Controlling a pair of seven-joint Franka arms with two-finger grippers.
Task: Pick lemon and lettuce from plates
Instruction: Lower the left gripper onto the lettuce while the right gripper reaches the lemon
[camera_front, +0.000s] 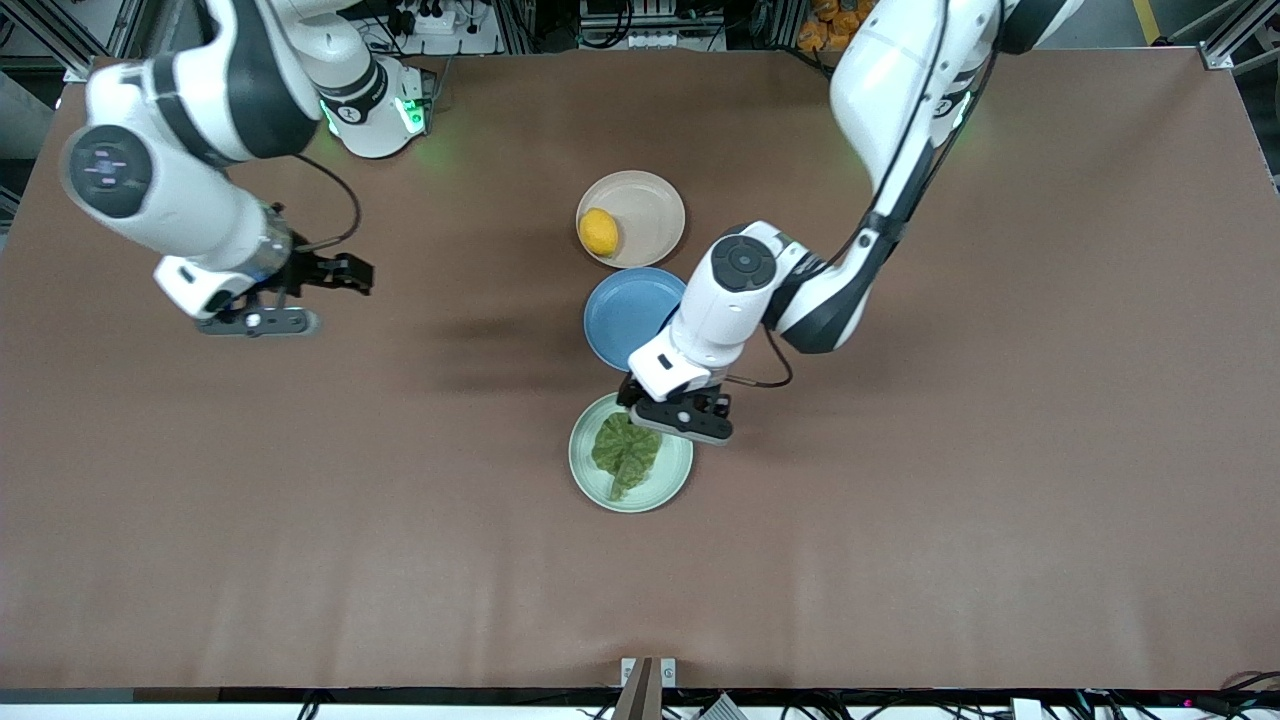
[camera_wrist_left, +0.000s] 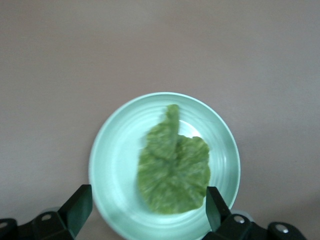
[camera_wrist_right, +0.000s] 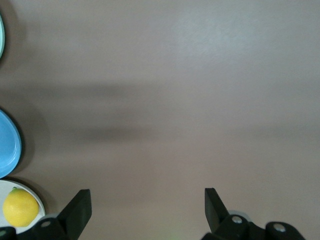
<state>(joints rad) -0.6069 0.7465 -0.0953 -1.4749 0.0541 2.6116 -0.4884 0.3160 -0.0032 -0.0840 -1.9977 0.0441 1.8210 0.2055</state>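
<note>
The yellow lemon lies on the beige-pink plate; both also show in the right wrist view, the lemon on the plate. The dark-green lettuce lies flat on the mint plate, nearest the front camera. My left gripper hovers open over the mint plate's rim on the blue plate's side. In the left wrist view its fingers straddle the lettuce and the plate from above. My right gripper is open and empty over bare table toward the right arm's end.
An empty bright blue plate sits between the two other plates and partly under the left arm's wrist; its edge shows in the right wrist view. The brown table stretches wide on both sides.
</note>
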